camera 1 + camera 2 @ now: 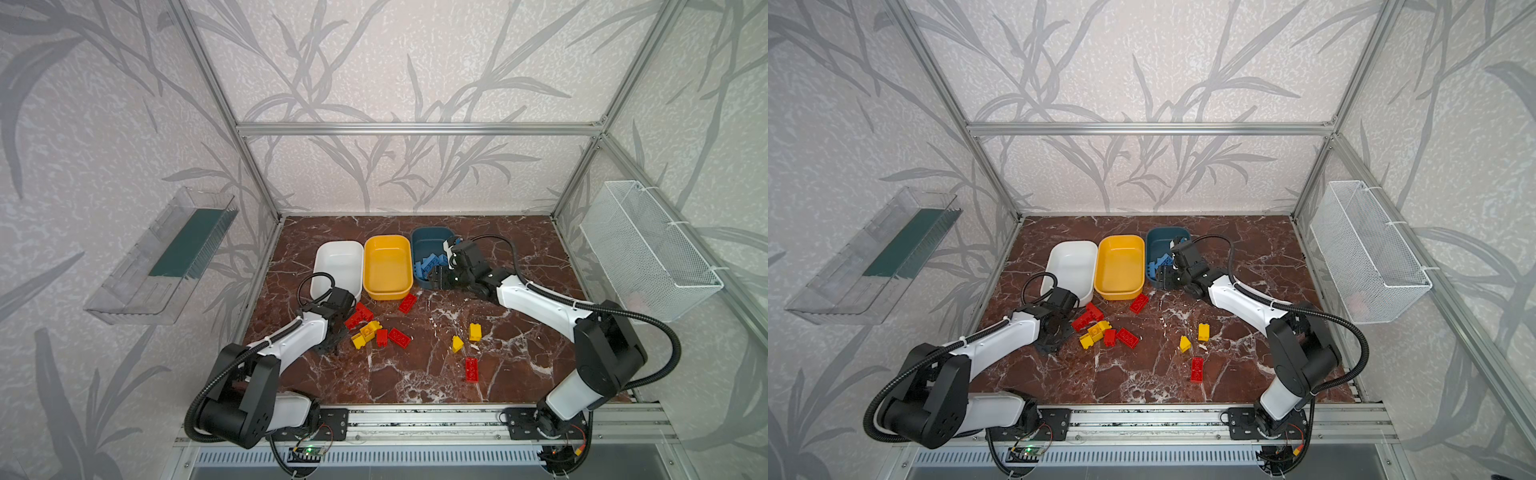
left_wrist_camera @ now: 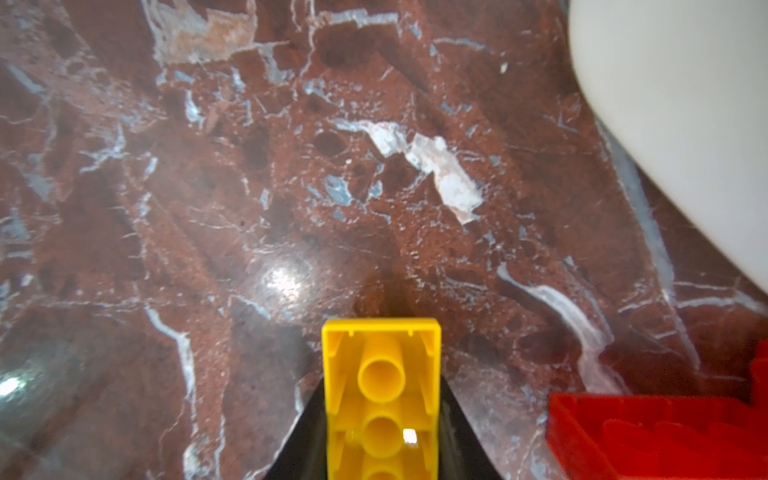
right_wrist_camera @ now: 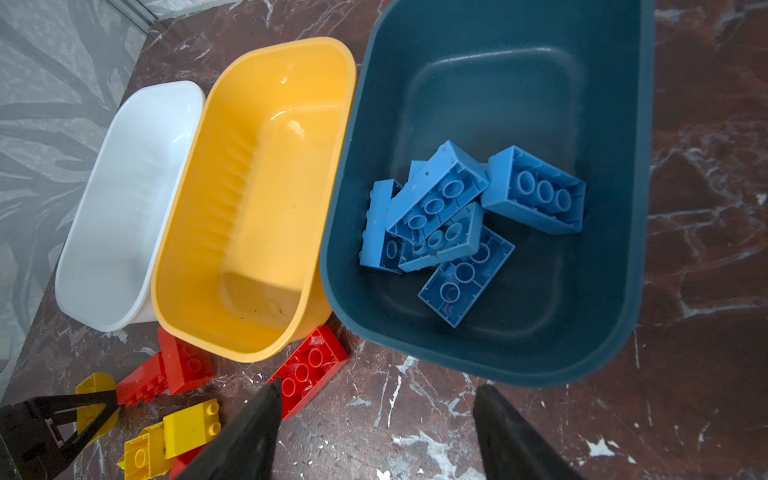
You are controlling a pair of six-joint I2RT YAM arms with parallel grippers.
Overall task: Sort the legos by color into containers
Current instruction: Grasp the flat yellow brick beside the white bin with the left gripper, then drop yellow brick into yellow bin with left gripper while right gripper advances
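Yellow brick [image 2: 381, 415] squeezed between the two black fingers [image 2: 299, 440] of the left pincer [image 2: 382, 376], hollow side facing the wrist camera, far end poking out past their tips. On the tabletop [image 1: 415, 374] or just above it: cannot tell. Could slip or tip, with so much brick sticking out and such smooth plastic sides. Could also knock the red brick [image 2: 656, 436] lying just beside, or drag along the little pile of red and yellow bricks [image 1: 374, 330] close by. Right home for it, at a guess: the yellow tub [image 1: 386, 293], empty now, in the middle of the row. White tub [image 1: 336, 253] nearer to this arm, so easy to bump its rim or drop the brick in there by mistake. Right pincer [image 3: 374, 436] wide open, holding nothing, low by the near rim of the blue tub [image 3: 498, 83], with blue bricks [image 3: 440, 216] already inside. Tight spot around the yellow tub: could end in two arms bumping. More red and yellow bricks loose on the tabletop, so lots left to sort.
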